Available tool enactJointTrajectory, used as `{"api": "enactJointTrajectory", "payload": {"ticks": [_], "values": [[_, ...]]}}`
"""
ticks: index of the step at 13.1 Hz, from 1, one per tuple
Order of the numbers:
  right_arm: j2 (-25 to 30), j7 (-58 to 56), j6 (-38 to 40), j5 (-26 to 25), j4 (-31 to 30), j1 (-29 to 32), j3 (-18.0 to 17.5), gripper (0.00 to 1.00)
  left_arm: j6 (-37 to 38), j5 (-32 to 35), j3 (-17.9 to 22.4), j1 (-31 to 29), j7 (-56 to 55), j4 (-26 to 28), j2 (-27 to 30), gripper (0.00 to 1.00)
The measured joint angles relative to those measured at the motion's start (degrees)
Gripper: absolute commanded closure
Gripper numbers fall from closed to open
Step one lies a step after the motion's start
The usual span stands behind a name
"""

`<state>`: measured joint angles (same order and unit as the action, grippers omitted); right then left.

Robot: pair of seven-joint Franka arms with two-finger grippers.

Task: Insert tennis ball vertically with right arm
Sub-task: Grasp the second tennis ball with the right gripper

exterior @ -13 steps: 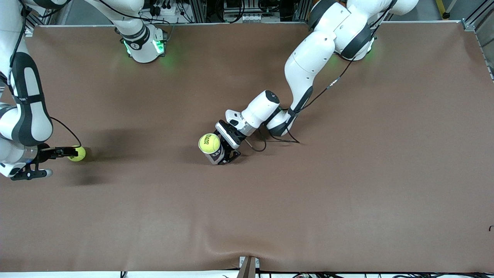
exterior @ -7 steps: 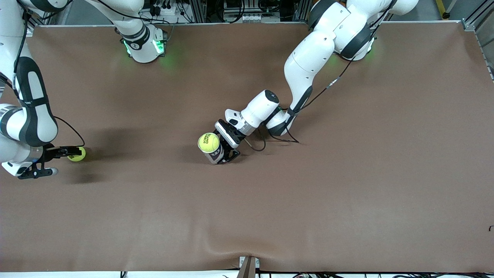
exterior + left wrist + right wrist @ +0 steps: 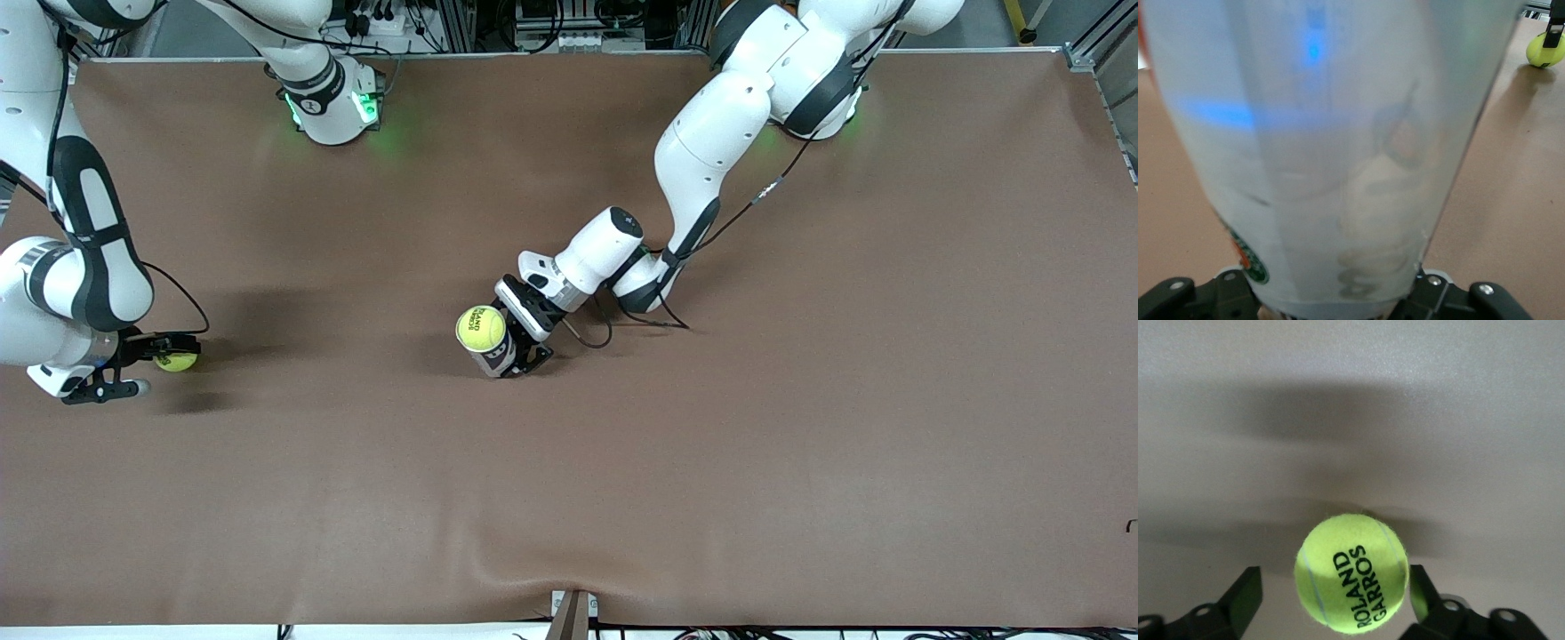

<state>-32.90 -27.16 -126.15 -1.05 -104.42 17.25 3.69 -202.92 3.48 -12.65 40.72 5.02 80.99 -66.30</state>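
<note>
Front view: the left gripper [image 3: 520, 351] clamps a clear plastic tube [image 3: 498, 354] topped by a yellow-green felt tennis ball [image 3: 481, 327] mid-table.

Left wrist view: the tube fills the picture.

Right wrist view: the right gripper [image 3: 1331, 600], spread, straddles a second yellow-green tennis ball [image 3: 1351, 572] on the brown table [image 3: 1351, 400].

We've got the right arm [image 3: 84, 258] folded down at its own end of the table, wrist low, right gripper [image 3: 164, 351] just above the surface, pointing almost straight down. Jaws straddle a ball with a gap at one finger [image 3: 1245, 597] and the other about touching. Left arm [image 3: 711, 142] reaches from its base to mid-table, forearm angled down, wrist tilted. Left gripper [image 3: 516, 347] sits low at the table, clamped around a tube standing on end.
</note>
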Motion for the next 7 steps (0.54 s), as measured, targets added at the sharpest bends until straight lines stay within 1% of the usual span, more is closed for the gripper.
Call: {"api": "enactJointTrajectory", "payload": {"ticks": [1,2,3,6,7], "values": [[0.0,-0.9,0.0,0.0,0.0,0.2,0.0,0.62,0.0,0.0,0.0,0.0,0.0,0.0,0.0,0.24],[0.0,-1.7,0.0,0.0,0.0,0.3,0.0,0.76,0.0,0.0,0.0,0.0,0.0,0.0,0.0,0.24],[0.1,-2.1,0.0,0.0,0.0,0.4,0.0,0.86,0.0,0.0,0.0,0.0,0.0,0.0,0.0,0.24],[0.1,-2.5,0.1,0.0,0.1,0.5,0.0,0.94,0.0,0.0,0.0,0.0,0.0,0.0,0.0,0.24],[0.1,-2.5,0.6,0.1,0.3,0.5,0.0,0.94,0.0,0.0,0.0,0.0,0.0,0.0,0.0,0.24]]}}
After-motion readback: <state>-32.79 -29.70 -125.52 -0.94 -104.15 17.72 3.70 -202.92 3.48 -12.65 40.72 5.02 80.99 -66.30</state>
